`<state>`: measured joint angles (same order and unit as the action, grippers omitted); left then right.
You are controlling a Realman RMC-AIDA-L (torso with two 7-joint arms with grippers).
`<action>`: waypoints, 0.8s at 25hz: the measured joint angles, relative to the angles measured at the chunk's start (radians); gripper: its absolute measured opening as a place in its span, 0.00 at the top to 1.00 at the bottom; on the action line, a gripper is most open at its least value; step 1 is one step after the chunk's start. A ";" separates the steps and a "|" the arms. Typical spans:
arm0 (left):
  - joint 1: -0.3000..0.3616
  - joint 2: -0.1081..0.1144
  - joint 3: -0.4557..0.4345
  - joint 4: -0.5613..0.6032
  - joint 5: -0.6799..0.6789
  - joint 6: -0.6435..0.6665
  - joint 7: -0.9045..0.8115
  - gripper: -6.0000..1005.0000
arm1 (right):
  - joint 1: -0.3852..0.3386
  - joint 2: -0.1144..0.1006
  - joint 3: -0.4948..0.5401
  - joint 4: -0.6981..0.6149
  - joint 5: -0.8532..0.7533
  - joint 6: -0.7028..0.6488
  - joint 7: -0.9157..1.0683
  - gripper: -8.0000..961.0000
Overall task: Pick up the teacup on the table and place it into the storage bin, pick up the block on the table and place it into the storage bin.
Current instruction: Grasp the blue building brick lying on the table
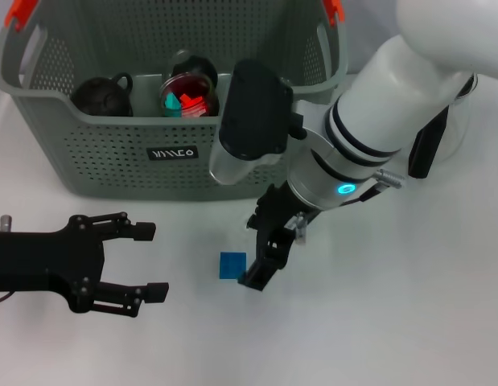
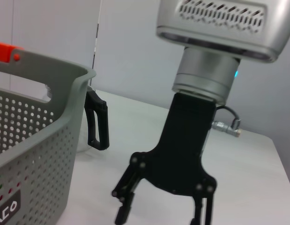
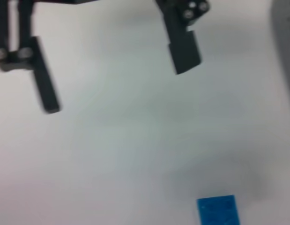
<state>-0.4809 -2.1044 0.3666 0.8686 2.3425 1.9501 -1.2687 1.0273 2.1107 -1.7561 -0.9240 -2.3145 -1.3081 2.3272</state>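
I see one block (image 1: 232, 264): small, square, flat and bright blue, lying on the white table (image 1: 393, 322) near the middle, just in front of the storage bin (image 1: 112, 153). There is one bin, a grey-green perforated basket with two orange-red handle tips, standing at the far left of the table. Its near wall carries one small black label (image 1: 172, 153) with white lettering, which I cannot read. Inside the bin I count two dark round items: a black teacup (image 1: 104, 96) with a handle on the left, and a dark round container (image 1: 190, 92) holding red and green pieces to its right.

The right gripper (image 1: 269, 257) hangs just right of the block, jaws released and holding nothing. The left gripper (image 1: 144, 261) rests at near left, well apart from the block, jaws spread and empty.
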 joint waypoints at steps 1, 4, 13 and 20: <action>0.000 0.000 0.000 0.000 0.000 0.000 0.000 0.07 | 0.008 0.000 -0.004 0.014 0.000 0.010 0.008 0.02; 0.002 -0.001 0.000 0.000 0.001 0.000 0.001 0.07 | 0.027 0.002 -0.011 0.054 0.001 0.032 0.023 0.02; 0.005 -0.003 0.000 -0.002 0.003 0.000 0.012 0.07 | 0.042 0.010 -0.126 0.075 0.005 0.103 0.058 0.04; 0.007 -0.004 0.000 -0.002 0.003 0.000 0.012 0.07 | 0.035 0.011 -0.201 0.078 0.044 0.196 0.049 0.04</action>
<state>-0.4738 -2.1087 0.3666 0.8664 2.3455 1.9497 -1.2563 1.0624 2.1212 -1.9568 -0.8460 -2.2707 -1.1123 2.3763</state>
